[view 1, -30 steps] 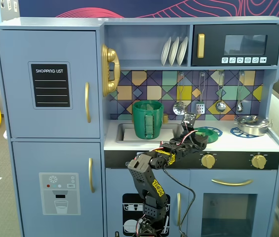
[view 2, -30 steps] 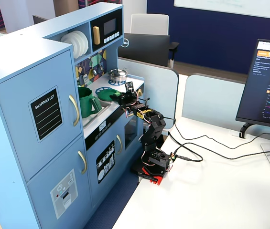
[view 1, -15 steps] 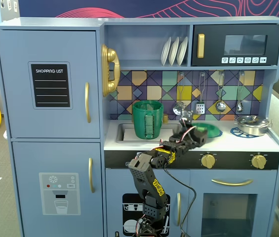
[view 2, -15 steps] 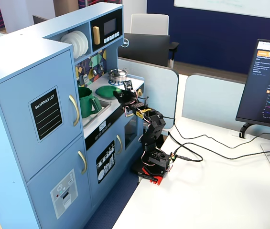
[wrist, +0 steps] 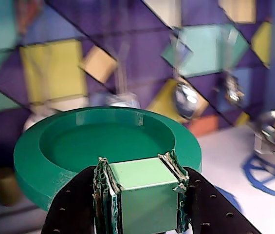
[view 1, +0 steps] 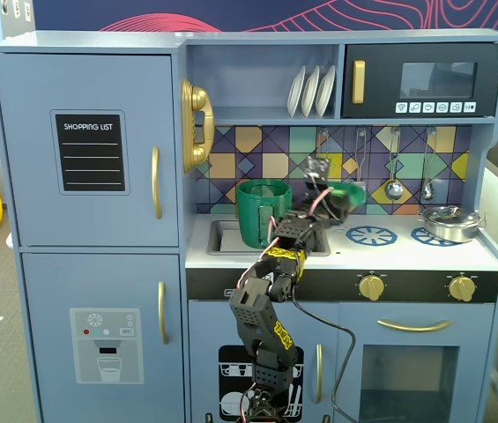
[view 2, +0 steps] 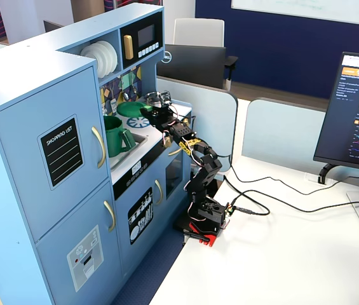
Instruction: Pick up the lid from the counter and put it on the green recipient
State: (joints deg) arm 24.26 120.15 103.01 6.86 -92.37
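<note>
In the wrist view our gripper (wrist: 139,195) pinches the lid (wrist: 105,146) by its raised tab, holding it in the air, tilted, to the right of the green recipient (view 1: 263,213) in a fixed view. We judge that a tilted release could jam the lid on the rim or drop it onto the counter (view 1: 407,251).

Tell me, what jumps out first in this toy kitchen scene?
A small black robot arm reaches up to the counter, its gripper clamped on the tab of a round green lid held in the air. To its left in a fixed view, a tall green pot stands in the sink, open-topped.
</note>
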